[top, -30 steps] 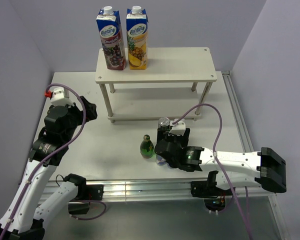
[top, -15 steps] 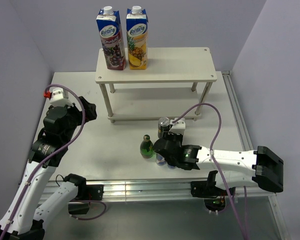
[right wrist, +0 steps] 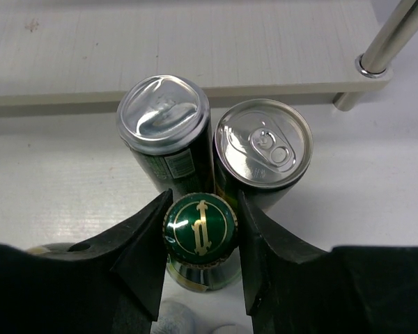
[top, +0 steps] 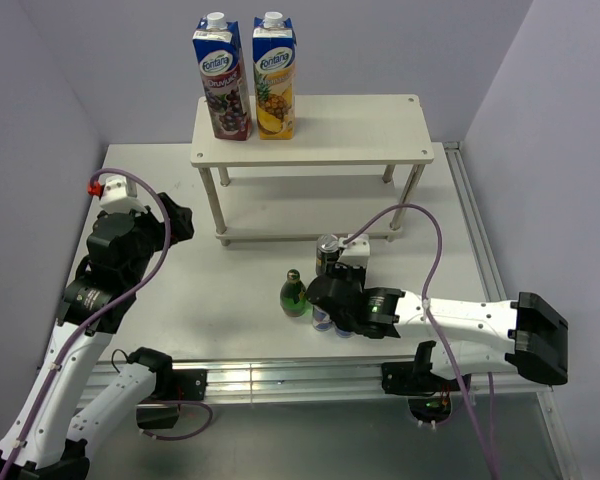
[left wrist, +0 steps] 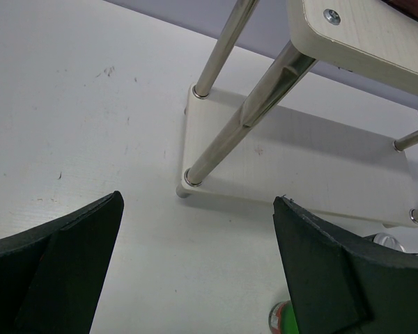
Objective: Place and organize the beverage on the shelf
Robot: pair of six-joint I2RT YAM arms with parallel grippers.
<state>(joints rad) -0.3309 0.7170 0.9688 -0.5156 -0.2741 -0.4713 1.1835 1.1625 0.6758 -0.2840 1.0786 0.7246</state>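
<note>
"Reading from the left of the shelf [top: 350, 130]: what is that arm doing?"

"Left gripper [left wrist: 198, 202] hangs in front of the shelf's left legs, jaws spread wide, nothing between them. Judged idle, parked aside so the other arm has room."

"And in front of the shelf's middle?"

"One green glass bottle [top: 295, 293] stands free on the table [top: 230, 325]. Just to its right, the right gripper [right wrist: 200, 209] is clenched on a second green bottle [right wrist: 200, 231], jaws pressed against either side of its round metal cap. Gripping high at the cap probably keeps the jaws clear of the neighbours."

"Neighbours?"

"Two cans, between that bottle and the shelf's lower board: a plain-topped can [right wrist: 165, 118] and a pull-tab can [right wrist: 263, 145], side by side, apparently touching. Both are smooth cylinders with bright silver lids."

"Anything on the shelf?"

"Two tall cartons [top: 222, 95], square-sided printed card, on the left end of the top board. The boards are flat, matt and white; the legs are round polished tubes. No small drink is shelved yet."
</note>
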